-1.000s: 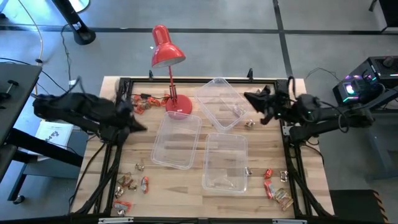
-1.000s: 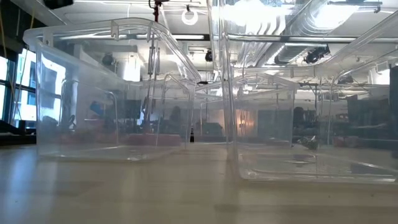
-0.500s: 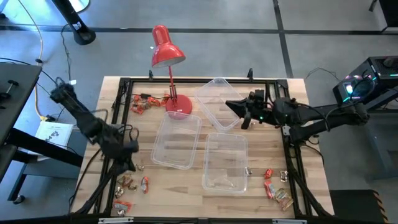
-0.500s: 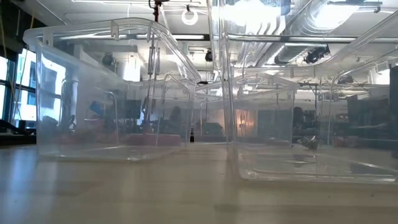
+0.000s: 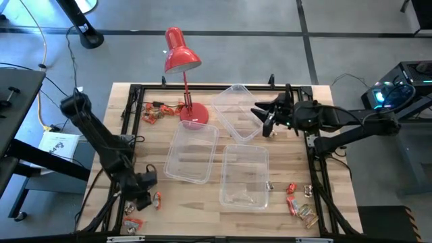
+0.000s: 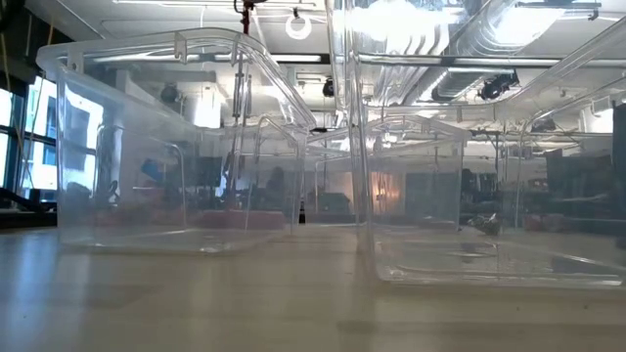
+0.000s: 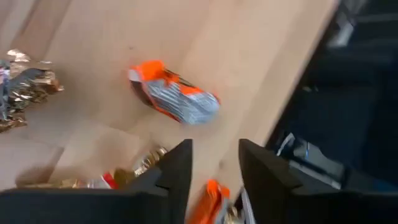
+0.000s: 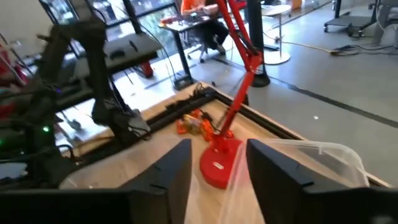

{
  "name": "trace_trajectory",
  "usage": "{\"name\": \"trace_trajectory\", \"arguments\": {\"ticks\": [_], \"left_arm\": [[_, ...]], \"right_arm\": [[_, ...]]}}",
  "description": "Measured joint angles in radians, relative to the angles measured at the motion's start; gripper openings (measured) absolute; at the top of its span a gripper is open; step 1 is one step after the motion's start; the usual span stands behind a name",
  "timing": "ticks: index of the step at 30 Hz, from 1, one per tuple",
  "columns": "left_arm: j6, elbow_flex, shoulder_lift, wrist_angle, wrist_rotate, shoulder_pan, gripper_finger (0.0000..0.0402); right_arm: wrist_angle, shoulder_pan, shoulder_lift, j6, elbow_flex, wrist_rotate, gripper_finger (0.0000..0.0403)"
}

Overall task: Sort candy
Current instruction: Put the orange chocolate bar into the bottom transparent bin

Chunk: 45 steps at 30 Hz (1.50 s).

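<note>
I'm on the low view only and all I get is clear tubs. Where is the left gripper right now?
Observer: The left gripper is down over loose candy at the table's left, on the side away from the lamp.
Operator: Is it holding anything?
Observer: No, its fingers are open and empty. An orange-and-silver sweet lies on the wood just beyond them.
Operator: And the right arm?
Observer: The right gripper hangs open by the tub nearest the lamp, also empty.
</note>
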Motion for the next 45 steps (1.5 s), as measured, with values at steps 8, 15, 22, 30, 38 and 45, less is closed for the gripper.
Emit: {"name": "trace_trajectory", "arguments": {"ticks": [8,15,22,30,38,45], "left_arm": [[-0.195,0.0,0.132,0.032,0.011,0.043,0.0196],[-0.262,0.004,0.214,0.041,0.026,0.089,0.02],[-0.281,0.009,0.252,0.049,0.078,0.097,0.0169],[-0.172,0.104,0.04,0.034,0.018,0.088,0.0024],[0.272,0.299,-0.267,-0.036,-0.379,0.171,0.0008],[0.709,0.415,-0.272,-0.257,-0.509,0.517,0.0007]], "right_arm": [[-0.078,0.0,0.001,-0.017,-0.001,0.004,0.0174],[-0.08,0.0,0.002,-0.059,-0.001,0.004,0.0174],[-0.08,0.0,0.002,-0.056,-0.002,0.004,0.0174],[-0.078,0.0,0.002,-0.062,-0.002,0.004,0.0174],[-0.077,0.0,0.002,-0.063,-0.002,0.004,0.0174],[-0.077,0.0,0.002,-0.063,-0.003,0.004,0.0174]]}}
